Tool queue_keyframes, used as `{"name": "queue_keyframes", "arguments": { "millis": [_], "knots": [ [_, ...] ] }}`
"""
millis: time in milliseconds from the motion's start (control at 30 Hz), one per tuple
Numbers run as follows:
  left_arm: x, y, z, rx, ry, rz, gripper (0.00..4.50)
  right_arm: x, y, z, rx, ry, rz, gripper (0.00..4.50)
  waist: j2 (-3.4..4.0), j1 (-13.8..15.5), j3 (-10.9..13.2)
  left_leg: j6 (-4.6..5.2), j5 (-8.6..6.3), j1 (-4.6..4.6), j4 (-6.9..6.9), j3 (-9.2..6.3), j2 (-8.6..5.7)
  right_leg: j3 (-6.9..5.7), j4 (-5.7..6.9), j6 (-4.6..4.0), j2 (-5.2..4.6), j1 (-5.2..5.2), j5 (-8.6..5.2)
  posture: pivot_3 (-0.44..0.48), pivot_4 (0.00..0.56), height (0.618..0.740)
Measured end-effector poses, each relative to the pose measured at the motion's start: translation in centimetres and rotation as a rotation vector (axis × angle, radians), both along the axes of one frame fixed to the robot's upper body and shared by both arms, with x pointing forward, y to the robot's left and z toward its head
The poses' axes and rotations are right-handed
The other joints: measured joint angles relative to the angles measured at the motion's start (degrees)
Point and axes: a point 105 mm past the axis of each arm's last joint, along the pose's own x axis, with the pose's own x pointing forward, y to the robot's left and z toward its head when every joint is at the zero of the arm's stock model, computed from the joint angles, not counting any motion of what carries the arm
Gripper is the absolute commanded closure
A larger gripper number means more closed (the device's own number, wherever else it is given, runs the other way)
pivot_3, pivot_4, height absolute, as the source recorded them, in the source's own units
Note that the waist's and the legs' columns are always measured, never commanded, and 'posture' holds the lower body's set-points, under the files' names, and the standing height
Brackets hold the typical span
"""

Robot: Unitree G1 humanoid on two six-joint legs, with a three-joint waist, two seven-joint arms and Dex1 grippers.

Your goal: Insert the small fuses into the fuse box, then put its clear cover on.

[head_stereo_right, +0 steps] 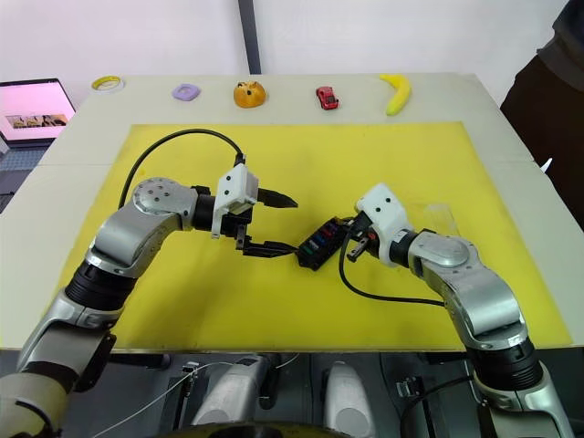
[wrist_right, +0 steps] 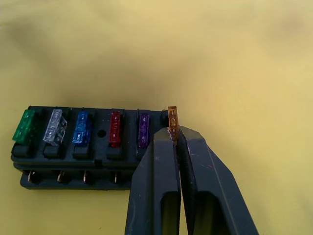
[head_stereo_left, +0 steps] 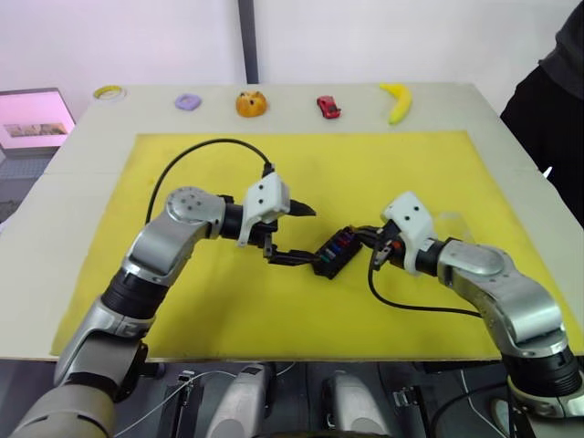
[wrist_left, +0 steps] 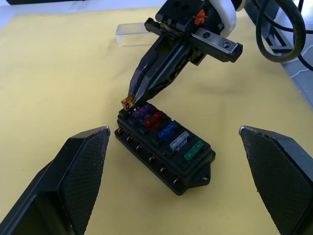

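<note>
A: Start big. What's on the bench (head_stereo_left: pixel 82 182)?

B: A yellow mat (head_stereo_left: pixel 301 164). The black fuse box (wrist_left: pixel 164 147) sits on it near the middle, between the two arms. The clear cover (wrist_left: pixel 133 34) lies apart on the mat, beyond the right arm, so that step isn't begun.

A: And the tools?

B: The left tool (wrist_left: pixel 171 181) is released, jaws spread wide and hovering just beside the box, gripping nothing. The right tool (wrist_right: pixel 176 134) is clenched on an orange fuse (wrist_right: pixel 172 119), pinched by its lower half, upright at the box's end slot.

A: What's already in the box?

B: One row carries five: green (wrist_right: pixel 24 126), clear (wrist_right: pixel 55 127), blue (wrist_right: pixel 81 128), red (wrist_right: pixel 115 128), purple (wrist_right: pixel 143 129). The clear one sits a little tilted. The last slot has the orange one in it.

A: So how to seat this one well?

B: I'd square the blades in that slot, keep the fuse vertical, and press straight down. The left tool could brace the box so it doesn't skid.
</note>
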Motion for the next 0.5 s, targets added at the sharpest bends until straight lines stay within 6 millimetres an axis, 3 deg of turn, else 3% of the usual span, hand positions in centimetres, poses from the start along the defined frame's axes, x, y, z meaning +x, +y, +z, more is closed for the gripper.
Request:
{"name": "queue_keyframes", "arguments": {
  "millis": [333, 500],
  "knots": [
    [0.0, 0.2, 0.0, 0.004, 0.000, 0.004, 0.04, 0.3, 0.1, 1.7, 0.024, -0.002, 0.023, 4.50, 0.00, 0.00, 0.00, 0.00, 0.00, 0.00, 0.00, 0.00, 0.00, 0.00, 0.00, 0.00, -0.01, 0.00, 0.00, 0.000, 0.150, 0.735],
    [0.0, 0.2, -0.1, 0.008, 0.003, 0.000, 0.04, 0.2, 0.2, 1.5, 0.025, 0.004, 0.029, 4.50, 0.00, 0.00, 0.00, 0.00, 0.00, 0.00, 0.00, 0.00, 0.00, 0.00, 0.00, 0.00, -0.01, 0.00, 0.00, 0.000, 0.150, 0.735]
  ]
}}
